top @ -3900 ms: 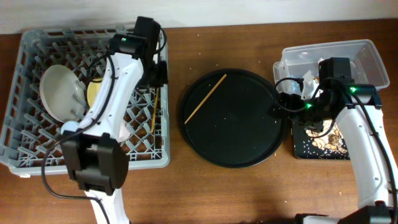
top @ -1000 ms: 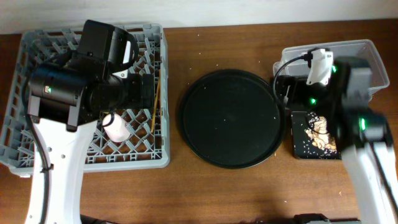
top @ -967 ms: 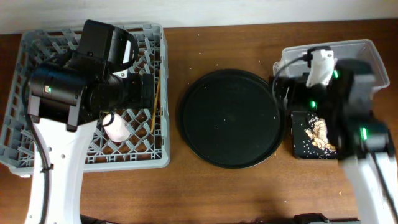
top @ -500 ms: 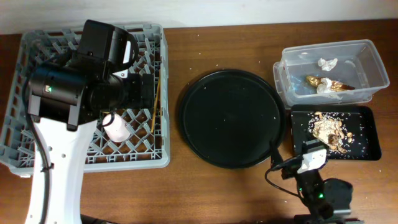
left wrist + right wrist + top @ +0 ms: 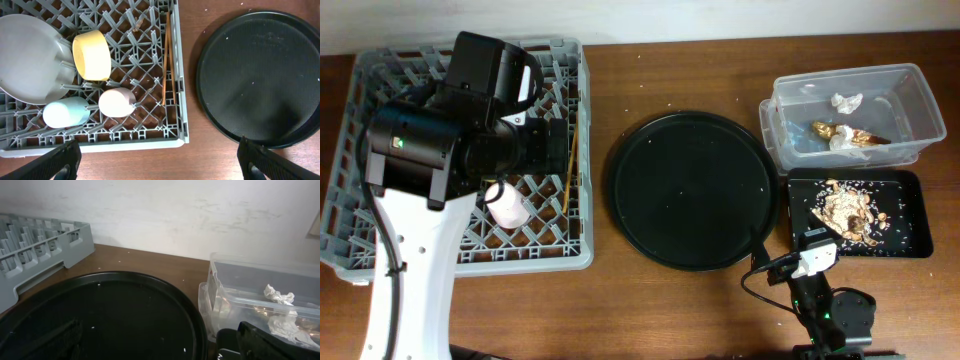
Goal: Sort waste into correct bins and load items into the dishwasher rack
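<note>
The grey dishwasher rack (image 5: 470, 262) fills the left of the table, partly hidden by my left arm (image 5: 450, 150) high above it. In the left wrist view the rack (image 5: 125, 146) holds the grey plate (image 5: 30, 57), yellow bowl (image 5: 91, 55), blue cup (image 5: 65, 112), pink cup (image 5: 117, 101) and chopsticks (image 5: 166, 60). My left gripper (image 5: 160, 167) is open and empty, well above the rack's front edge. The clear tub (image 5: 920, 100) holds the tissue (image 5: 845, 101) and gold wrapper (image 5: 845, 135). Food scraps (image 5: 848, 208) lie in the black tray (image 5: 910, 195). My right gripper (image 5: 160, 347) is open and empty, above the table by the black tray's front-left corner.
A large round black tray (image 5: 692, 190) with a few crumbs lies between the rack and the bins. My right arm (image 5: 820, 300) is folded down near the table's front edge, just in front of the black tray. A wall stands behind the table.
My right gripper has turned to point nearly level, with little change in its place or height. The left arm has risen and its gripper has opened. The chopstick seen earlier on the round tray is gone from it.
</note>
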Available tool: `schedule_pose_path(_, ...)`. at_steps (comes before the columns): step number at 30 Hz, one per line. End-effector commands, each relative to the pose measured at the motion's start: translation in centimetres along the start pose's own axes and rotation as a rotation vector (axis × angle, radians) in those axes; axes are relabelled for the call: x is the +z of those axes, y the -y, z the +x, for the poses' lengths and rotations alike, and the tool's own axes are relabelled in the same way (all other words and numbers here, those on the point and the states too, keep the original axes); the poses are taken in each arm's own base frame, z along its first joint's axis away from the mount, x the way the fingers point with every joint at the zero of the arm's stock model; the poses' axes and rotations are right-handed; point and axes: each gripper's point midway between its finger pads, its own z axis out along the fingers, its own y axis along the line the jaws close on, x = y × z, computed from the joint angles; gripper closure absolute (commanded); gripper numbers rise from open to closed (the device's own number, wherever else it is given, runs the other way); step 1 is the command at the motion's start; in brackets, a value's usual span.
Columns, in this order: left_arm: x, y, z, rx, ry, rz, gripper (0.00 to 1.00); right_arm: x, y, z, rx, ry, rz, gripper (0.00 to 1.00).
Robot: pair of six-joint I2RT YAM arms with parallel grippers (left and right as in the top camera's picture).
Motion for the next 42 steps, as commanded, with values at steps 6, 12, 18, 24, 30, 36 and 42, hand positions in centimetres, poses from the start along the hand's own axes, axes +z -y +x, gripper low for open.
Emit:
schedule_pose_path(6,0.0,-0.2,-0.1,0.007,0.003,-0.008,0.0,0.0,0.3,0.3,0.001,-0.002,0.017,0.02)
schedule_pose_path(12,0.0,-0.2,-0.1,0.007,0.003,-0.008,0.01,0.0,0.3,0.3,0.001,-0.002,0.017,0.02)
schedule_pose_path(18,-5.2,-4.1,-3.9,-0.061,0.422,-0.12,0.01,0.0,0.3,0.3,0.001,-0.002,0.017,0.02)
schedule_pose_path(24,-4.8,-6.3,-0.2,-0.164,0.71,-0.093,0.01,0.0,0.3,0.3,0.001,-0.002,0.017,0.02)
schedule_pose_path(30,-0.9,-8.1,7.1,-0.23,0.923,-0.061,0.01,0.0,0.3,0.3,0.001,-0.002,0.017,0.02)
schedule_pose_path(36,3.5,-9.2,11.1,-0.27,1.118,-0.078,0.0,0.0,0.3,0.3,0.001,-0.002,0.017,0.02)
schedule_pose_path(42,8.9,-9.1,13.4,-0.274,1.164,-0.073,0.0,0.0,0.3,0.3,0.001,-0.002,0.017,0.02)
